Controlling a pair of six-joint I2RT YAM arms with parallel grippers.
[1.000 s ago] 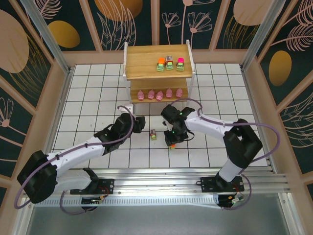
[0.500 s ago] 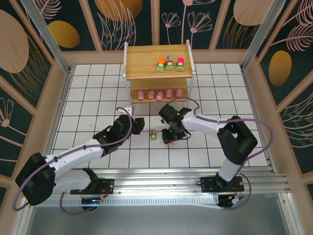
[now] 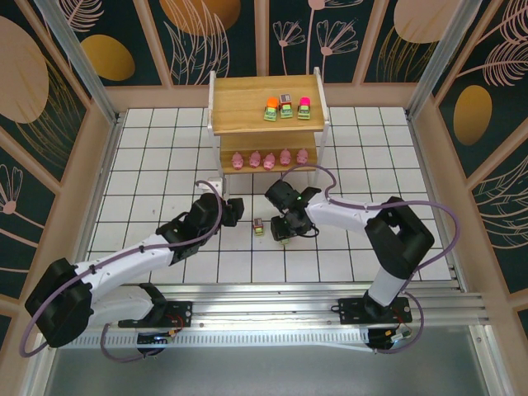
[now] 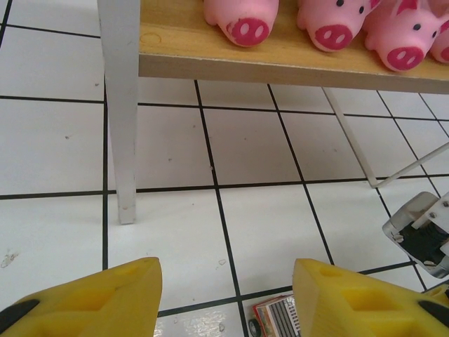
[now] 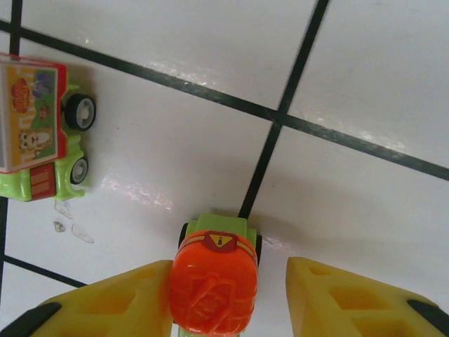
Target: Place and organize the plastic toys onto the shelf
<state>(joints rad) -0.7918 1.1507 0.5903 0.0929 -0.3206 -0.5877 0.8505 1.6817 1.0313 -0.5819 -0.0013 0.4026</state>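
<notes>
The shelf (image 3: 247,107) stands at the back, with three little vehicles (image 3: 286,108) on its top tier and several pink pigs (image 3: 269,158) on the lower one. An orange-topped green vehicle (image 5: 214,284) sits on the floor tiles between my right gripper's (image 5: 230,281) open jaws. The left pad touches it and the right pad stands apart. A second vehicle (image 5: 35,126) with a picture top lies just to its left. My left gripper (image 4: 228,302) is open and empty, well above the floor before the shelf, with that second vehicle (image 4: 273,319) by its right finger.
A white shelf leg (image 4: 119,112) stands ahead of the left gripper, and thin frame rods (image 4: 358,147) run under the lower board. Part of the right arm (image 4: 421,235) shows at the left wrist view's right edge. Wooden walls border the tiled floor (image 3: 148,165).
My right gripper has opened, letting go of the orange-topped vehicle, and has shifted a little forward toward the shelf. The left arm has barely moved.
</notes>
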